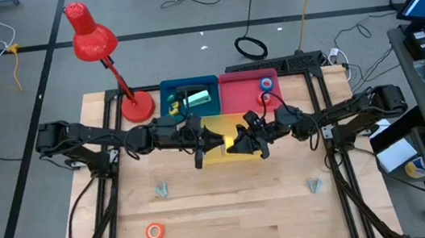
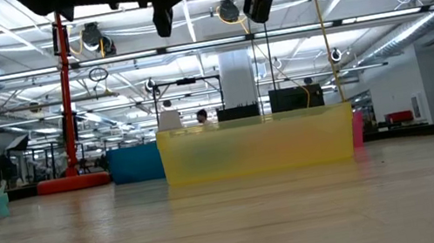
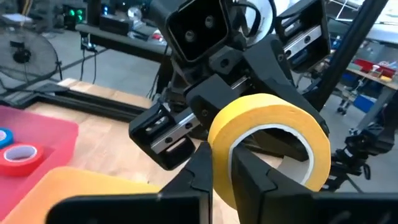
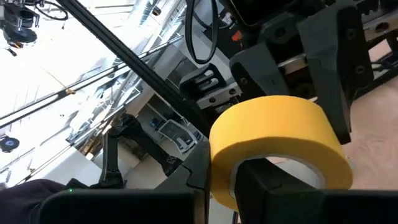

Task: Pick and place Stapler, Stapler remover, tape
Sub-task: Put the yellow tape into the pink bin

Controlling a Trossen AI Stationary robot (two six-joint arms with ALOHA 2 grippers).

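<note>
Over the middle of the worktop (image 1: pixel 239 205), above the yellow bin (image 1: pixel 215 127): both arms reaching in from the sides, meeting nose to nose. Front half of the worktop mostly open, holding only an orange tape roll (image 1: pixel 155 232) near the front left and two grey claw pieces (image 1: pixel 162 191) (image 1: pixel 313 184), well apart from each other and from the arms. Back edge crowded with a red lamp (image 1: pixel 93 40) at back left, then a blue bin (image 1: pixel 189 97), then a red bin (image 1: pixel 250 92), side by side just behind the yellow bin. Dark frame rails along both side edges under the arms. In the low view, clear air between the bin rim and the end effectors overhead.

Left end effector (image 1: pixel 214 141): closed, pinching the wall of the yellow tape roll (image 3: pixel 267 143), one finger inside the hole, one outside. Right end effector (image 1: pixel 248 141): closed too, nipping the same roll from the opposite side, seen likewise in the right wrist view. Roll held in the air between the two, over the yellow bin, not touching it.

Blue tape roll (image 1: pixel 266 83) and red tape roll (image 1: pixel 267 98) lying in the red bin, close together. Green item (image 1: pixel 198 98) in the blue bin, too small to tell what.
</note>
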